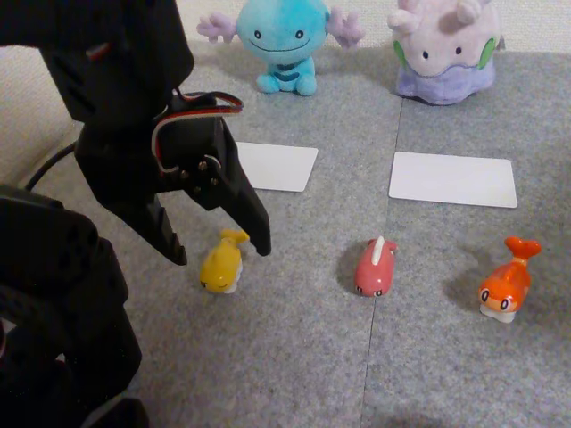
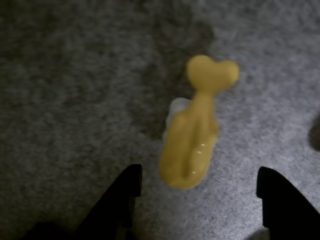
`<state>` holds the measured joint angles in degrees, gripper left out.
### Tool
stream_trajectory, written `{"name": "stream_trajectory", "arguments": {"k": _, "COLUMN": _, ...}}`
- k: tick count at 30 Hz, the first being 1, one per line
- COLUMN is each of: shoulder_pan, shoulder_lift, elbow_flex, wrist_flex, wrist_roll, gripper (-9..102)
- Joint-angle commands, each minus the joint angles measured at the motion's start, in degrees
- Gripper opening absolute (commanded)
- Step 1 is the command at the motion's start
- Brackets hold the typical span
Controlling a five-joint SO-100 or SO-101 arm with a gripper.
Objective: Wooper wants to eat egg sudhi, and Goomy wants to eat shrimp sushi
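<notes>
**Open gripper poised over the yellow fish figurine**

A small glossy yellow fish-shaped figurine with a white underside, the egg sudhi (image 1: pixel 224 261), sits on grey carpet at the left end of a row of three figurines in the other view. Its forked tail points away from the camera, toward the plush toys at the back, and its head points toward the viewer. In the wrist view the figurine (image 2: pixel 192 135) lies lengthwise between the two dark fingertips, tail far and head near, slightly right of centre, so its long axis runs along the gap rather than across it.

The black two-finger gripper (image 1: pixel 219 251) hangs just above and around the figurine with its jaws partly open, holding nothing. A straight descent looks enough to bracket the body from both sides.

To the right in the other view stand a pink-red fish figurine (image 1: pixel 375 267) and the shrimp sushi (image 1: pixel 507 287), a glossy orange fish figurine with a fanned tail. Behind them lie two white cards (image 1: pixel 275 166). At the back sit Wooper (image 1: pixel 284 40), a round light-blue smiling plush, and Goomy (image 1: pixel 444 49), a pale lilac blob plush with green cheeks.
</notes>
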<state>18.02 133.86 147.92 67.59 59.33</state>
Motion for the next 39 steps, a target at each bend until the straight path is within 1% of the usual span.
{"name": "stream_trajectory", "arguments": {"k": 1, "shoulder_pan": -0.2, "shoulder_lift": -1.1, "elbow_flex": -1.5, "wrist_flex": -0.5, "wrist_roll": 0.1, "gripper": 27}}
{"name": "stream_trajectory", "arguments": {"k": 3, "shoulder_pan": -0.2, "shoulder_lift": -3.3, "elbow_flex": -1.5, "wrist_flex": -2.2, "wrist_roll": 0.2, "gripper": 27}}
{"name": "stream_trajectory", "arguments": {"k": 9, "shoulder_pan": 0.4, "shoulder_lift": -15.2, "elbow_flex": -1.5, "wrist_flex": -10.8, "wrist_roll": 0.7, "gripper": 27}}
{"name": "stream_trajectory", "arguments": {"k": 11, "shoulder_pan": 0.1, "shoulder_lift": -18.6, "elbow_flex": -1.5, "wrist_flex": -13.4, "wrist_roll": 0.9, "gripper": 23}}
{"name": "stream_trajectory", "arguments": {"k": 14, "shoulder_pan": 0.1, "shoulder_lift": -22.1, "elbow_flex": -1.8, "wrist_flex": -15.5, "wrist_roll": 0.9, "gripper": 16}}
{"name": "stream_trajectory", "arguments": {"k": 17, "shoulder_pan": 0.3, "shoulder_lift": -23.0, "elbow_flex": -2.1, "wrist_flex": -15.6, "wrist_roll": 0.9, "gripper": 7}}
{"name": "stream_trajectory", "arguments": {"k": 19, "shoulder_pan": 0.3, "shoulder_lift": -23.0, "elbow_flex": -2.1, "wrist_flex": -15.6, "wrist_roll": 0.9, "gripper": 4}}
{"name": "stream_trajectory", "arguments": {"k": 29, "shoulder_pan": 0.7, "shoulder_lift": -23.0, "elbow_flex": -2.3, "wrist_flex": -14.4, "wrist_roll": 2.4, "gripper": 3}}
{"name": "stream_trajectory", "arguments": {"k": 32, "shoulder_pan": 0.3, "shoulder_lift": -23.0, "elbow_flex": -3.3, "wrist_flex": -14.7, "wrist_roll": 4.7, "gripper": 3}}
{"name": "stream_trajectory", "arguments": {"k": 35, "shoulder_pan": 0.1, "shoulder_lift": -23.0, "elbow_flex": -8.1, "wrist_flex": -11.9, "wrist_roll": 7.1, "gripper": 3}}
{"name": "stream_trajectory", "arguments": {"k": 39, "shoulder_pan": -0.3, "shoulder_lift": -24.1, "elbow_flex": -18.9, "wrist_flex": -4.7, "wrist_roll": 8.5, "gripper": 3}}
